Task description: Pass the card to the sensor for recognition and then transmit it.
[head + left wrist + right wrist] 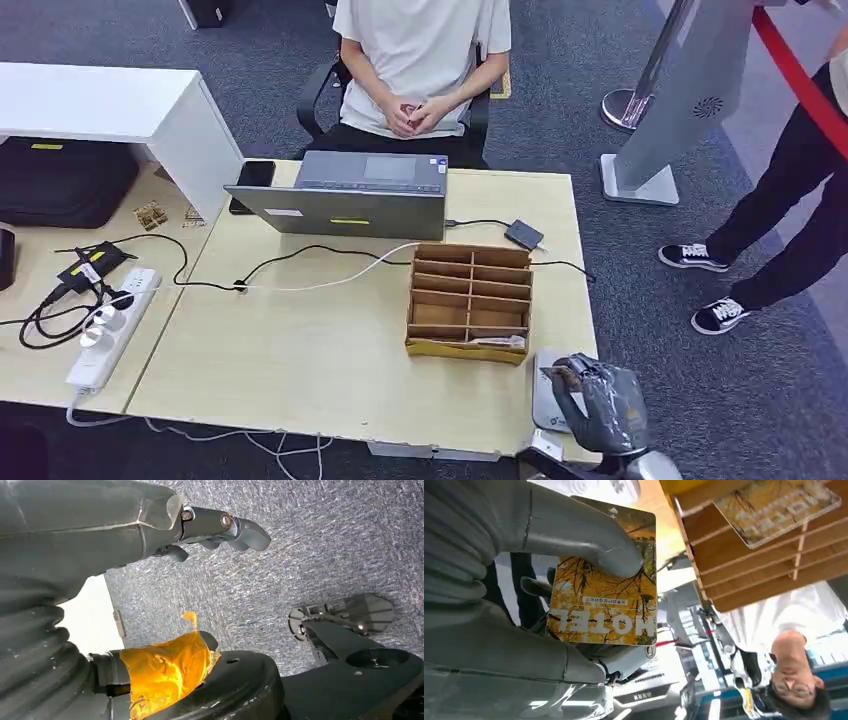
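My right hand (603,403) hangs over the table's front right corner and grips a yellow hotel card (604,595), the thumb (574,535) pressed across its face. Just under and left of the hand lies the pale grey card sensor (545,403). The card is above the sensor; whether they touch I cannot tell. Behind the sensor stands a wooden divided box (468,298) with another yellow card (774,507) in its front slot. My left hand (215,527) hangs above grey carpet, fingers apart and holding nothing.
A grey laptop (345,195) stands at the table's far edge, with a person seated behind it (420,60). Cables (300,265) cross the tabletop. A power strip (105,330) lies on the left table. A second person (780,200) stands at the right beside a kiosk base (640,180).
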